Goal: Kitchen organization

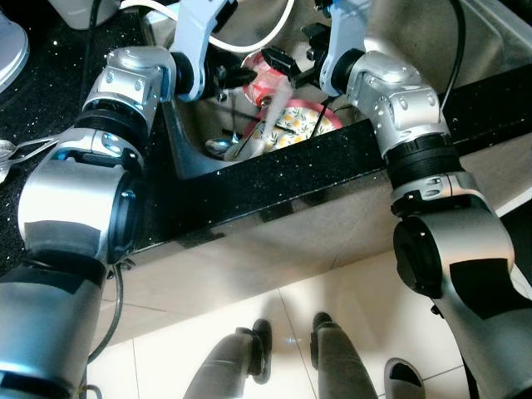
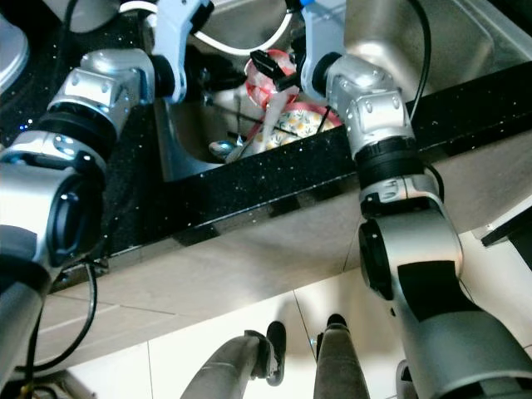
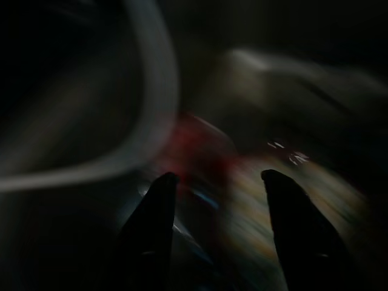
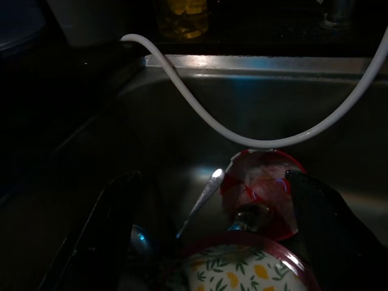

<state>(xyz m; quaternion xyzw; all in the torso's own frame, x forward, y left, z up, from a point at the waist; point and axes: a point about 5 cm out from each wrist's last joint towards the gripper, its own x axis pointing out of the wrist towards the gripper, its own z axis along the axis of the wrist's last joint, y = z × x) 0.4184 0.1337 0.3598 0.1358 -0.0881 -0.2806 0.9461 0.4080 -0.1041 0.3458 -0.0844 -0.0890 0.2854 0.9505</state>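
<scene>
Both arms reach down into a steel sink (image 1: 189, 141). In it lie a red cup (image 4: 260, 188) on its side, a pink-rimmed plate (image 4: 242, 273) with a lemon and leaf pattern, and a spoon (image 4: 203, 200). My right gripper (image 4: 213, 176) hangs open above them, its fingers spread wide on either side of the cup and spoon, touching neither. My left gripper (image 3: 218, 176) is open too, and its view is blurred, with a red shape beyond the fingers. From the head, the left gripper (image 1: 237, 76) is just left of the cup and the right gripper (image 1: 287, 62) is over the cup (image 1: 270, 83).
A white hose (image 4: 212, 121) loops across the sink just above the cup. The black speckled counter (image 1: 291, 174) rims the sink; metal utensils (image 1: 17, 154) lie on it at the far left. A jar of yellow liquid (image 4: 182, 15) stands behind the sink. My feet (image 1: 258, 349) rest on pale floor tiles.
</scene>
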